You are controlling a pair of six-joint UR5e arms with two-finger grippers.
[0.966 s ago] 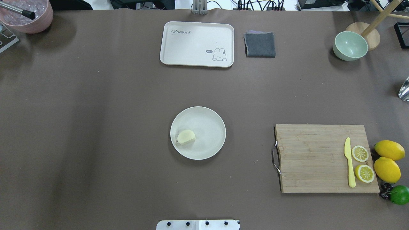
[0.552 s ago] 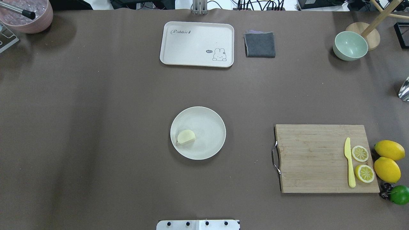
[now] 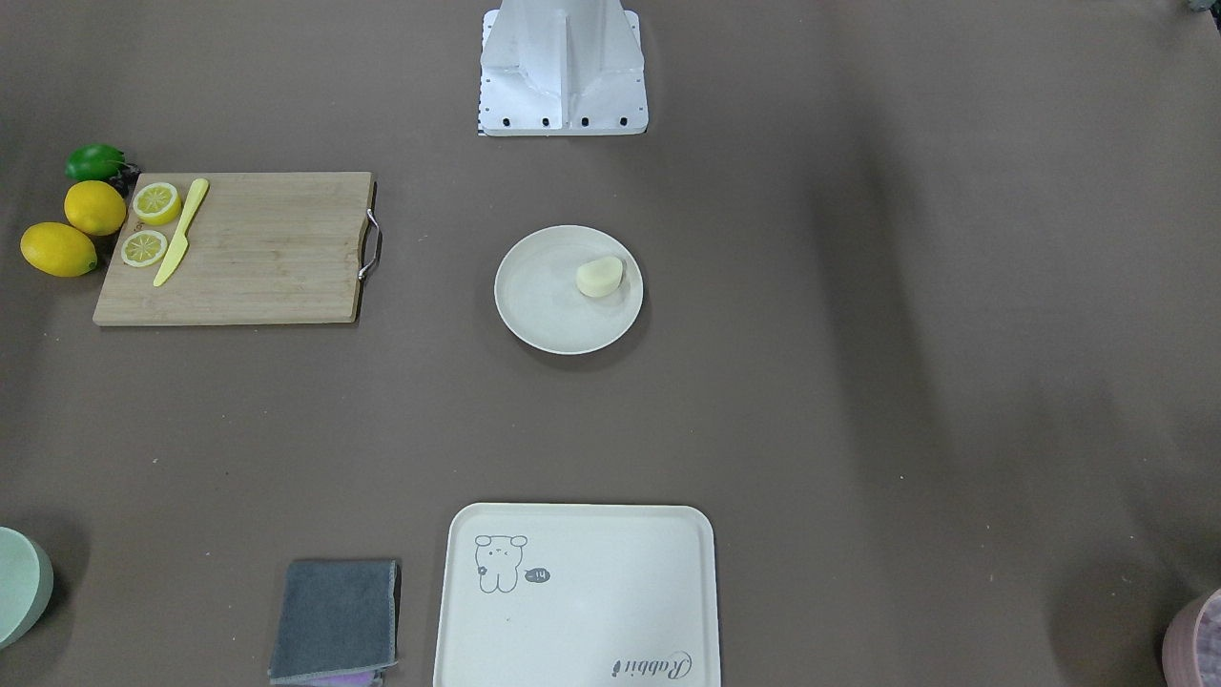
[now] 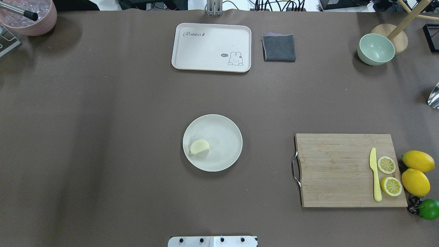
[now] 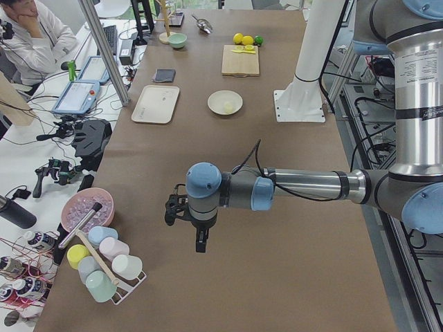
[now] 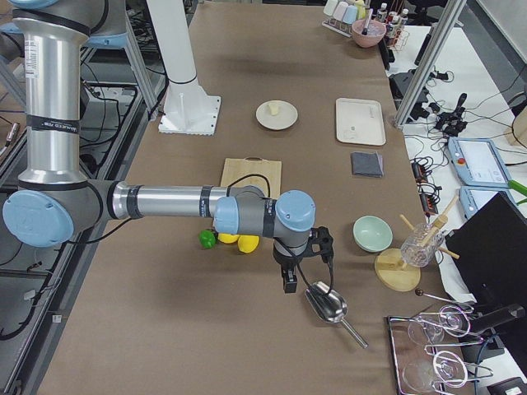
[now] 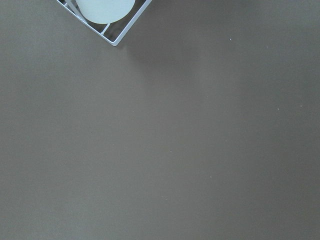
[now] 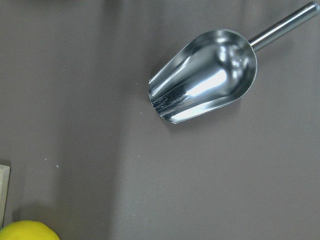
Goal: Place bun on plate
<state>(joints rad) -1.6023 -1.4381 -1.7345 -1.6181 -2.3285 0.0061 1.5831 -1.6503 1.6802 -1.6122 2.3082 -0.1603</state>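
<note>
The pale cream bun (image 4: 200, 146) lies inside the round off-white plate (image 4: 223, 133) at mid-table, near the plate's left rim; the front-facing view shows the bun (image 3: 599, 277) on the plate (image 3: 544, 301) too. No gripper shows in the overhead or front-facing view. In the left side view, my left gripper (image 5: 201, 242) hangs over bare table far from the plate (image 5: 220, 97). In the right side view, my right gripper (image 6: 290, 284) hovers close to a metal scoop (image 6: 328, 306), far from the plate (image 6: 284, 121). I cannot tell whether either gripper is open or shut.
A cream tray (image 4: 211, 47) and a grey cloth (image 4: 279, 48) lie at the back. A wooden cutting board (image 4: 343, 169) with a yellow knife (image 4: 375, 175) and lemon slices sits right, beside lemons (image 4: 416, 171). A green bowl (image 4: 375, 49) stands far right, a cup rack (image 5: 104, 266) far left.
</note>
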